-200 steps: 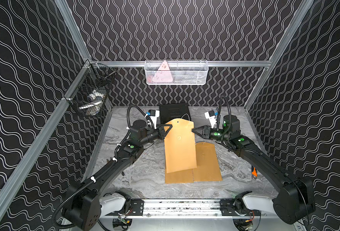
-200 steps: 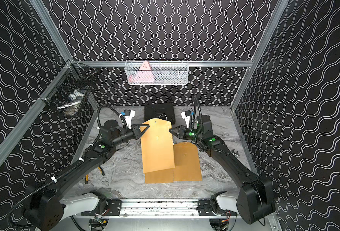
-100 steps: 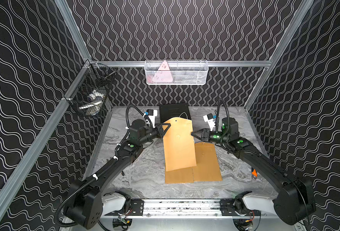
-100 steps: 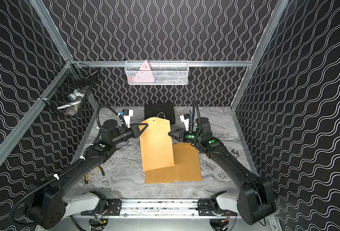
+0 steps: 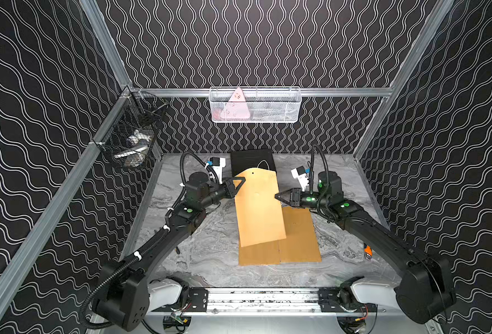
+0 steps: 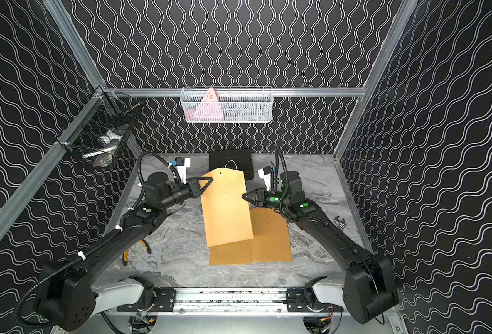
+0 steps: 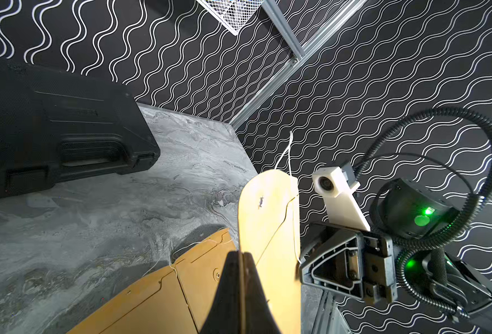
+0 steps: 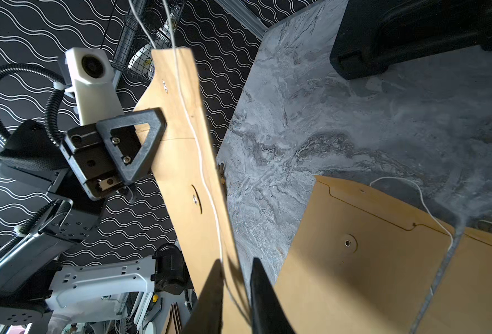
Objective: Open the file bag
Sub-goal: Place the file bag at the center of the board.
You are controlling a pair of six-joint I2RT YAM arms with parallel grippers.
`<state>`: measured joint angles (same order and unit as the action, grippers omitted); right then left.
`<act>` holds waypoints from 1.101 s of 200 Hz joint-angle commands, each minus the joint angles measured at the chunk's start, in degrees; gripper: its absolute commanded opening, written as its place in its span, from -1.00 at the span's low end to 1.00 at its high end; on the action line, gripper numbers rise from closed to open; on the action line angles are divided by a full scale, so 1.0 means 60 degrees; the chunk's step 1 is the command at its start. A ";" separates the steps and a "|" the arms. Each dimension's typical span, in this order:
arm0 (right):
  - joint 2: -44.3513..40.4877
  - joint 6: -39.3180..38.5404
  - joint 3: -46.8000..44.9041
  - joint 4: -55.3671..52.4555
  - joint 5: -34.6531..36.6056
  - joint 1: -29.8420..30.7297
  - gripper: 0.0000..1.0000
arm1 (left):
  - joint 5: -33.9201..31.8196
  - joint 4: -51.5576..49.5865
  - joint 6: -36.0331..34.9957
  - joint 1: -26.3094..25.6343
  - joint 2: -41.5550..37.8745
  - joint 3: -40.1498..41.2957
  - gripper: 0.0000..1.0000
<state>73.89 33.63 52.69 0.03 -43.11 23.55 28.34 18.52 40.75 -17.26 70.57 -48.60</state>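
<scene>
The file bag (image 5: 257, 208) (image 6: 226, 208) is a tan kraft envelope, raised off the table and tilted, with its lower end over other envelopes. My left gripper (image 5: 240, 182) (image 6: 208, 181) (image 7: 242, 256) is shut on its left edge near the flap. A white string (image 8: 198, 150) runs down the bag's face from the flap. My right gripper (image 5: 276, 196) (image 6: 243, 196) (image 8: 236, 264) straddles the bag's right edge. Its jaws stand a narrow gap apart, with the edge and the string between them.
Two more tan envelopes (image 5: 297, 240) lie flat on the marble table (image 5: 204, 254) under the raised bag. A black case (image 5: 252, 160) sits behind it. A white mesh basket (image 5: 255, 105) and a black wire basket (image 5: 132, 141) hang on the walls. Small tools (image 5: 367, 251) (image 6: 338, 222) lie at the right.
My right gripper has moved slightly down along the bag's right edge, and its jaws have narrowed around it. The left gripper has kept its hold.
</scene>
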 commanded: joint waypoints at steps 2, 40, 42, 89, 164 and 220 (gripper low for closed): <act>0.0027 -0.0089 0.0066 0.0055 -0.0228 0.0072 -0.76 | -0.0072 0.0654 0.0166 0.0060 0.0025 -0.0030 -1.00; 0.0019 -0.0049 0.0111 0.0081 -0.0153 0.0132 -0.92 | -0.0010 0.0621 0.0203 0.0144 -0.0026 -0.0002 -0.90; 0.0019 -0.0033 0.0111 0.0082 -0.0153 0.0132 -0.92 | -0.0007 0.0630 0.0197 0.0142 -0.0034 -0.0001 -0.88; 0.0065 -0.0005 0.0219 0.0026 -0.0040 0.0262 -0.98 | 0.0023 0.0163 0.0229 0.0477 -0.0386 0.0200 -0.28; 0.0164 0.0093 0.0286 -0.0065 0.0393 0.0367 -1.00 | 0.0487 -0.2507 0.0171 0.2353 -0.1350 0.0003 -0.02; 0.0582 0.0423 0.0471 -0.0148 0.1674 0.1414 -1.00 | 0.0945 -0.4018 -0.0583 0.3314 -0.1821 -0.0430 0.00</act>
<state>76.58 34.11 54.98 -1.34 -37.91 30.41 31.97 -0.84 40.47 0.62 60.77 -49.87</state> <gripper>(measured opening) 0.049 0.497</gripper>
